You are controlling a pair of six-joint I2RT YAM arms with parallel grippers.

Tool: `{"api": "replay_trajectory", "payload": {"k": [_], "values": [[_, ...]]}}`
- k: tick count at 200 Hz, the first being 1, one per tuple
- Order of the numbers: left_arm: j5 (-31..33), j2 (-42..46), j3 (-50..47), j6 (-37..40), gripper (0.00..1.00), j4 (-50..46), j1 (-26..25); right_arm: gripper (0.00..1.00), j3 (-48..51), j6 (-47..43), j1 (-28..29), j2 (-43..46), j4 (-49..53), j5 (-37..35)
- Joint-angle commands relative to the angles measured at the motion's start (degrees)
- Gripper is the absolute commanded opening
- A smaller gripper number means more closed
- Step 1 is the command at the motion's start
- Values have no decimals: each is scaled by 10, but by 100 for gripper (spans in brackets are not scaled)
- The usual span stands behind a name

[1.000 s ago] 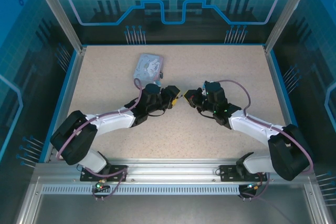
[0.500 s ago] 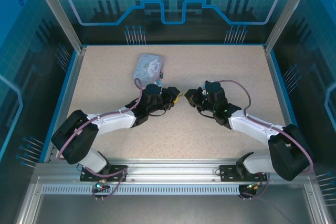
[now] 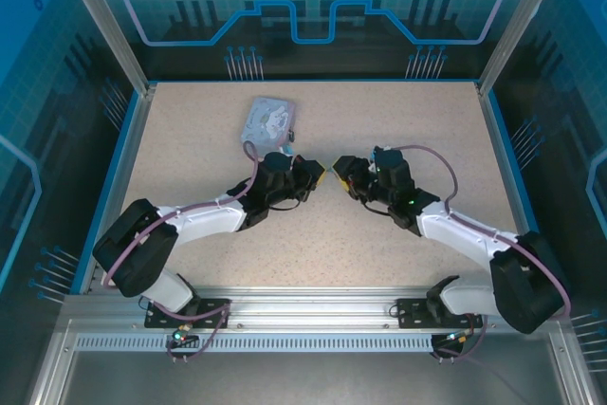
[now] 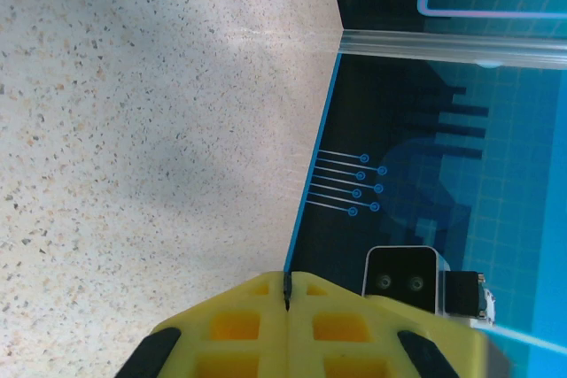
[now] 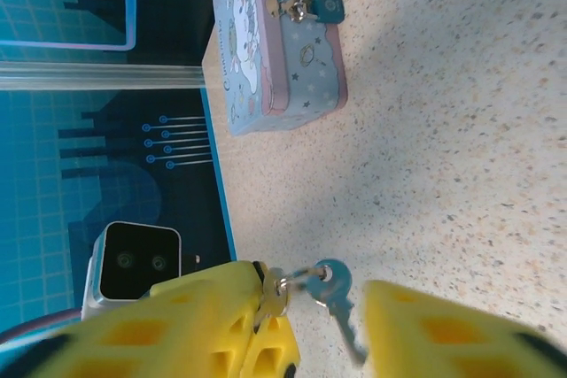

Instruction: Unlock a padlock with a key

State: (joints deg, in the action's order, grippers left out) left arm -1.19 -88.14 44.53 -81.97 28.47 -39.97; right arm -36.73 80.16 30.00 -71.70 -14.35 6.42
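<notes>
- Currently both arms meet tip to tip above the middle of the speckled counter [image 3: 408, 120].
- Left pincer [image 4: 286, 288]: yellow fingers pressed flat together, with only a thin dark seam between them.
- Seen from the right wrist, a small metal ring [image 5: 278, 289] comes out of that seam. The left pincer therefore grips the key [image 5: 333, 282] by its ring.
- Key: its blue-capped head sits just beside the ring and clear of the counter. The thin blade runs on from the head at a slant and is blurred.
- Right pincer [image 3: 340, 170]: wide. Its fingers stand apart with the key in the gap between them. Whether either finger touches the key cannot be told.
- Padlock [image 5: 317, 8]: small with a bluish body, hung on the clasp of the patterned tin box [image 5: 266, 59], well ahead of the right pincer.
- Box: lies flat on the counter, lid closed, well apart from both pincers.
- Whether the padlock's shackle is seated cannot be told.
</notes>
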Motion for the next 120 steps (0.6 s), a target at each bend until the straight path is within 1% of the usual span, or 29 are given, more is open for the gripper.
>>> {"api": "replay_trajectory", "payload": {"k": [1, 29, 48, 70, 93, 103, 120], "values": [[-38, 7, 13, 110, 0, 4, 8, 66, 19, -44, -39, 55, 61, 5], [-142, 8, 31, 233, 0, 8, 38, 68, 23, -126, -99, 98, 112, 58], [-208, 4, 54, 313, 0, -17, 55, 68, 13, -199, -132, 102, 128, 121], [-257, -3, 84, 389, 0, -60, 62, 67, -4, -280, -153, 88, 131, 198], [-297, -21, 109, 419, 0, -79, 71, 62, -29, -339, -157, 67, 142, 255], [-313, -30, 115, 418, 0, -75, 76, 59, -34, -350, -158, 64, 142, 265], [-323, -42, 123, 418, 0, -78, 82, 53, -34, -357, -159, 67, 134, 274]]}}
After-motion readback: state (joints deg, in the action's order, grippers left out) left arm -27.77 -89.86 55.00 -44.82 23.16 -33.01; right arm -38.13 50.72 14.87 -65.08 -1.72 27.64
